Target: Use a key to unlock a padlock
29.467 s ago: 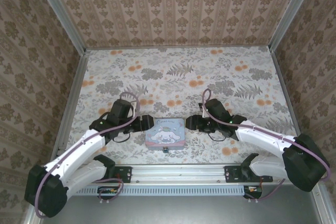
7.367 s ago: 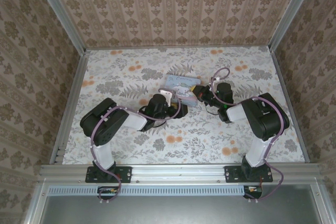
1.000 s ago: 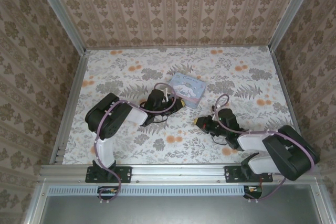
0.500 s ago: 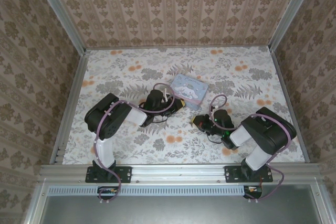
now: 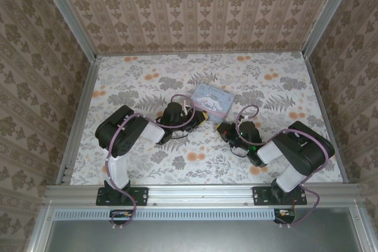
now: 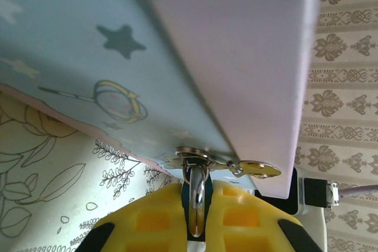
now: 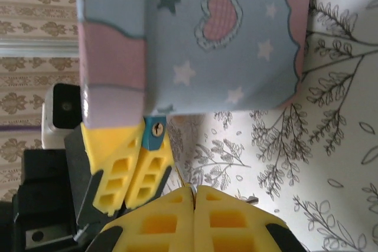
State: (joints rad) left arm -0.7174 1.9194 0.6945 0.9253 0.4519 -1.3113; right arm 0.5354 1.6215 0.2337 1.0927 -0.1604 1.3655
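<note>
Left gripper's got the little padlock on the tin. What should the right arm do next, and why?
Probably ease the right gripper toward the padlock, lining up with its keyhole. The left gripper is clamped on it at a corner of the tin, the keyhole faces the right wrist camera, and the right gripper is shut, apart from it. I can't make out a key between its fingers.

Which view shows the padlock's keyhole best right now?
Right wrist: the padlock faces it, keyhole visible, at the tin's edge. Left wrist shows its shackle and a sliver of body; in top external it is too small to make out.
</note>
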